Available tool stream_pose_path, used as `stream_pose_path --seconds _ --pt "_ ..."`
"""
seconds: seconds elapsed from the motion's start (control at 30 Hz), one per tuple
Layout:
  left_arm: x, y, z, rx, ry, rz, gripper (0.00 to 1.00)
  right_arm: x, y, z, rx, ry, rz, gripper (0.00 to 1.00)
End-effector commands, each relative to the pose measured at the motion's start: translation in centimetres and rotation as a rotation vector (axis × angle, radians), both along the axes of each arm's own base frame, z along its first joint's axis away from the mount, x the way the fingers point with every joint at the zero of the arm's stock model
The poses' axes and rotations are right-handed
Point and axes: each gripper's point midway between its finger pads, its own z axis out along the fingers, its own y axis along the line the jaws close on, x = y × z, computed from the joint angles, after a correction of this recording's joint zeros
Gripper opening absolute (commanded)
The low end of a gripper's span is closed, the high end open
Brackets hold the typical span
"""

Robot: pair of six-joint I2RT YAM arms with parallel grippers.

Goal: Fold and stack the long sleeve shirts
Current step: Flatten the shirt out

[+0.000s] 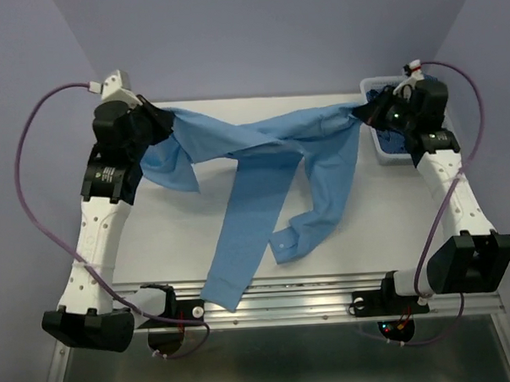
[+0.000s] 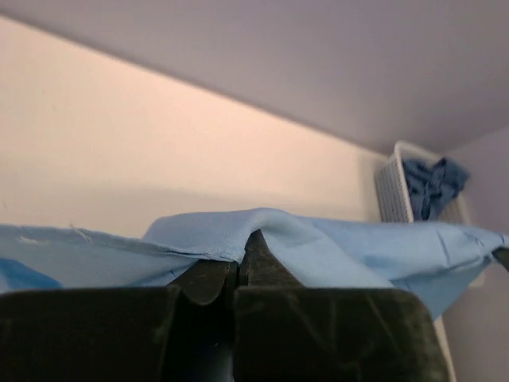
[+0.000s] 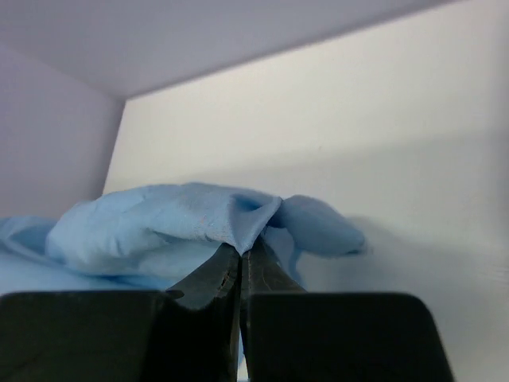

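A plain light sky-blue long sleeve shirt [image 1: 271, 169] hangs stretched between my two grippers above the table, its sleeves trailing toward the near edge. My left gripper [image 1: 169, 120] is shut on the shirt's left end; the cloth drapes over the jaws in the left wrist view [image 2: 235, 253]. My right gripper [image 1: 363, 112] is shut on the shirt's right end, with the fabric [image 3: 175, 223] bunched over its tips [image 3: 241, 251]. A darker blue shirt [image 1: 397, 138] lies crumpled in the white mesh basket [image 1: 371, 86], also seen in the left wrist view [image 2: 429, 185].
The white mesh basket [image 2: 391, 191] stands at the far right of the white table [image 1: 164, 237]. One sleeve [image 1: 229, 281] hangs over the metal rail [image 1: 311, 300] at the near edge. Purple walls enclose the back and sides.
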Motion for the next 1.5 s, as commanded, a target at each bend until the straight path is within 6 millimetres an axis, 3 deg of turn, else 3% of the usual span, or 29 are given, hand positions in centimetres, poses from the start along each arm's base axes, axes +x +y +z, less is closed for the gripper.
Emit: stream_pose_path --seconds 0.0,0.03,0.1,0.13,0.2,0.23,0.3,0.33,0.37,0.4,0.43,0.47,0.5,0.53,0.57,0.67,0.73,0.8,0.87,0.9,0.97,1.0,1.1,1.13,1.17,1.2,1.27,1.37,1.47 --pt "-0.8 3.0 6.6 0.028 -0.16 0.047 0.0 -0.3 -5.9 6.9 0.093 -0.119 -0.075 0.01" --pt "-1.1 3.9 9.3 0.029 -0.215 0.067 0.0 -0.4 -7.7 7.9 0.095 -0.139 -0.106 0.01" --pt "-0.8 4.7 11.2 0.03 -0.25 0.08 0.0 -0.8 -7.8 11.4 0.082 -0.216 -0.07 0.01" --pt "-1.3 4.9 14.0 0.027 -0.314 0.077 0.0 -0.6 -7.7 12.1 0.073 -0.227 -0.056 0.01" --pt "0.0 5.3 15.4 0.014 -0.335 0.052 0.0 -0.6 -7.4 14.3 0.064 -0.27 -0.031 0.01" --pt "-0.3 5.1 17.8 0.005 -0.39 0.029 0.0 -0.8 -7.2 16.7 0.053 -0.323 -0.019 0.01" --pt "2.5 4.8 17.9 -0.012 -0.382 -0.028 0.0 0.4 -7.7 17.6 0.046 -0.34 -0.028 0.01" --pt "2.2 4.4 20.6 -0.023 -0.438 -0.064 0.0 1.4 -8.1 19.1 0.021 -0.386 -0.028 0.01" --pt "5.3 5.2 19.4 -0.036 -0.396 -0.063 0.0 2.2 -8.6 19.7 0.016 -0.4 -0.049 0.01" --pt "6.1 5.3 20.0 -0.041 -0.407 -0.087 0.0 2.8 -8.8 20.4 0.013 -0.414 -0.053 0.01" --pt "5.4 5.3 23.4 -0.041 -0.49 -0.11 0.0 3.3 -8.9 21.2 0.004 -0.436 -0.045 0.01" --pt "7.7 5.0 22.5 -0.092 -0.461 -0.171 0.0 4.2 -9.2 23.1 -0.002 -0.482 -0.052 0.01" --pt "6.8 5.3 25.8 -0.083 -0.568 -0.2 0.0 4.5 -9.2 24.0 0.004 -0.5 -0.046 0.01" --pt "6.9 5.3 26.5 -0.102 -0.593 -0.229 0.0 4.6 -9.2 24.9 0.005 -0.521 -0.037 0.01" --pt "6.6 4.8 27.0 -0.113 -0.615 -0.304 0.0 3.8 -8.8 27.7 -0.003 -0.59 -0.029 0.01" --pt "5.2 4.4 29.1 -0.161 -0.694 -0.384 0.0 4.1 -8.7 29.5 0.005 -0.64 -0.014 0.01" --pt "5.0 4.6 28.8 -0.149 -0.691 -0.37 0.0 3.7 -8.6 29.8 -0.002 -0.65 -0.01 0.01" --pt "3.8 4.3 28.6 -0.12 -0.69 -0.367 0.0 4.5 -8.8 27.2 0.01 -0.581 -0.014 0.01" --pt "5.9 5.1 24.2 -0.152 -0.559 -0.327 0.0 3.2 -8.6 26.1 -0.012 -0.559 -0.022 0.01" --pt "6.5 5.4 20.4 -0.176 -0.461 -0.303 0.0 4.2 -9.1 21.8 0.004 -0.455 -0.039 0.01" --pt "7.0 6.1 15.4 -0.19 -0.359 -0.234 0.0 1.9 -8.9 19.6 -0.015 -0.406 -0.062 0.02" --pt "6.6 6.5 10.1 -0.215 -0.253 -0.186 0.0 2.3 -9.8 14.6 -0.009 -0.285 -0.121 0.03" --pt "4.5 7.4 3.3 -0.207 -0.155 -0.066 0.0 -0.7 -9.5 9.0 -0.03 -0.157 -0.141 0.04" --pt "4.0 7.4 -2.8 -0.23 -0.033 -0.042 0.01 -1.4 -9.2 6.8 -0.015 -0.106 -0.13 0.04" --pt "3.0 7.5 -4.7 -0.218 -0.006 -0.024 0.03 -2.5 -8.7 2.8 0.015 -0.019 -0.126 0.04" --pt "1.9 7.3 -10.2 -0.237 0.109 -0.002 0.04 -2.9 -8.4 1.0 0.037 0.024 -0.122 0.04" --pt "0.7 7.2 -15.0 -0.249 0.212 0.022 0.06 -3.8 -7.9 -3.5 0.089 0.122 -0.127 0.03" --pt "-1.0 7.7 -22.9 -0.233 0.424 0.073 0.07 -3.8 -8.7 -7.1 0.043 0.252 -0.132 0.03" --pt "-0.4 8.3 -24.9 -0.224 0.504 0.118 0.07 -2.0 -9.4 -9.5 0.04 0.312 -0.135 0.03"
